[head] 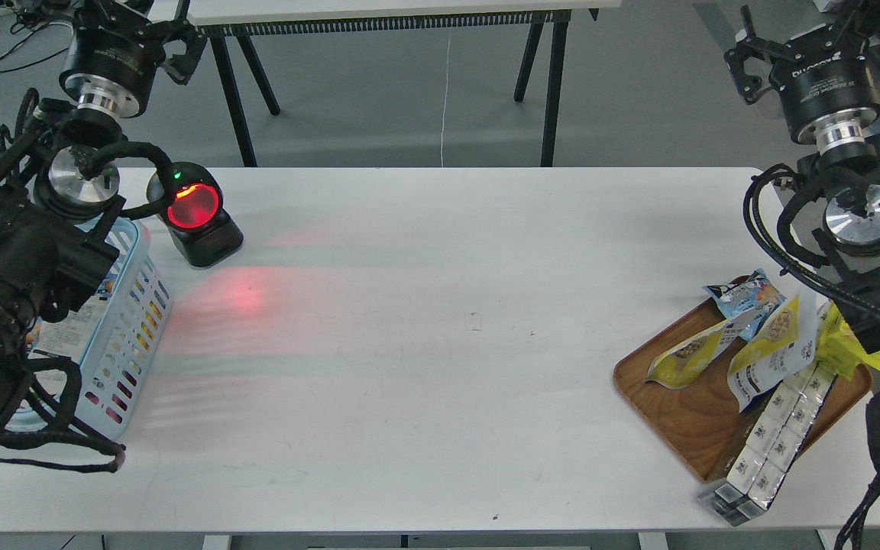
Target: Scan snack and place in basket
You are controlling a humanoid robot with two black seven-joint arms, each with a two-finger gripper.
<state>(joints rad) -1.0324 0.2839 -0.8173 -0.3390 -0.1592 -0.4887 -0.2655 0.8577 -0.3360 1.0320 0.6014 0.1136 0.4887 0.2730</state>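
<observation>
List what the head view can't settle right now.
- Basket contents: left arm covers most of it; only a label shows.
- Left pincer: cut by the top edge, dark; open or shut unclear.
- Right pincer: small, dark; fingers not separable.
- Snack on the tray: print too small.
- Bright yellow pack: partly behind the right arm.

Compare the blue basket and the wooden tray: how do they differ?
The basket is light blue plastic with tall slotted sides; the tray is brown wood, flat with a low rim. The basket stands at the table's left edge, partly behind the left arm; the tray lies at the right edge, in open view. Both hold snack packs.
</observation>
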